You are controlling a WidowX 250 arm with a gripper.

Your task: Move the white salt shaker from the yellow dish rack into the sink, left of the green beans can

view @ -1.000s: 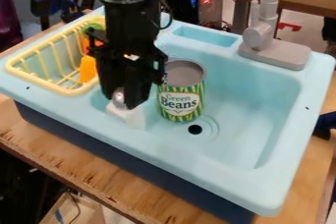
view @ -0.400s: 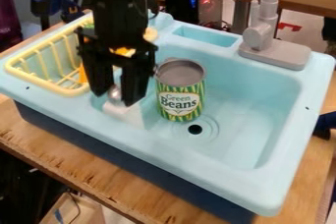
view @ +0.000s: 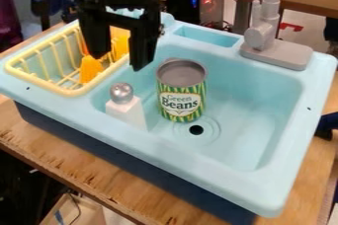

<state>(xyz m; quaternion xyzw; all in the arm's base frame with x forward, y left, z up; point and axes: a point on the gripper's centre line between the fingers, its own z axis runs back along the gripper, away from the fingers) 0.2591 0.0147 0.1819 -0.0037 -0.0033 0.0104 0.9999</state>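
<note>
The black gripper [view: 119, 62] hangs over the left part of the sink, near the inner edge of the yellow rack, its two fingers spread apart with nothing between them. Below it, a white shaker with a round silver top [view: 127, 108] stands upright in the sink's left end. To the shaker's right is a green-striped can of beans [view: 182, 92], upright and not touching the gripper. Behind the fingers, orange items [view: 91, 68] lie in the yellow rack [view: 74, 91].
The light blue sink [view: 264, 184] rests on a wooden table [view: 82, 169]. Its drain hole lies just in front of the can. A grey faucet [view: 264, 39] rises at the back right, and a blue clamp [view: 49, 4] is at the back left.
The gripper's fingers have parted from around the silver-topped shaker, and the gripper has risen away from it. The shaker stays standing where it was; the can has not moved.
</note>
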